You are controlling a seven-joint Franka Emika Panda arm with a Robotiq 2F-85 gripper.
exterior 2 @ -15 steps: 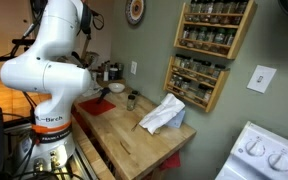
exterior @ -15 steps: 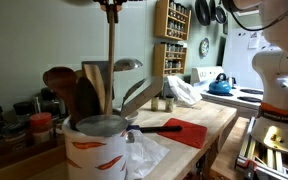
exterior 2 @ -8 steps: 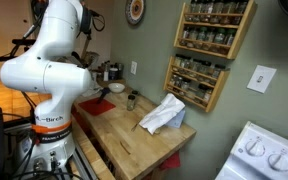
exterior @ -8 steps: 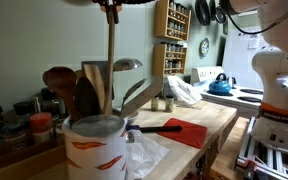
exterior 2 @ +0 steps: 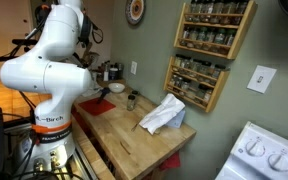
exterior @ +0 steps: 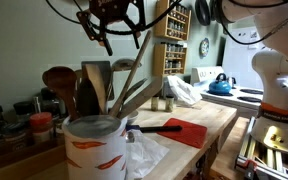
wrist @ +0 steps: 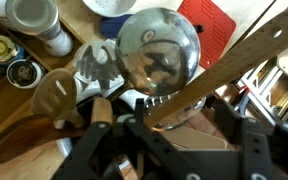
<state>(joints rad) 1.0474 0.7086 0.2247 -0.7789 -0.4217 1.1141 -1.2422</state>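
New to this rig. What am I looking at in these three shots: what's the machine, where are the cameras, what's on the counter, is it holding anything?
The white jointed machine is a robot arm standing beside a kitchen counter. Two shots come from cameras fixed in the room. The third camera sits on the arm's wrist and looks straight down past the end effector, its two-fingered grasping part.

On the counter are a white crock packed with wooden spoons and a metal ladle, a red mat, and a white cloth.

The end effector hangs above the crock with its fingers spread and holds nothing. A long wooden handle leans out of the crock close beside it; whether the two touch I cannot tell.
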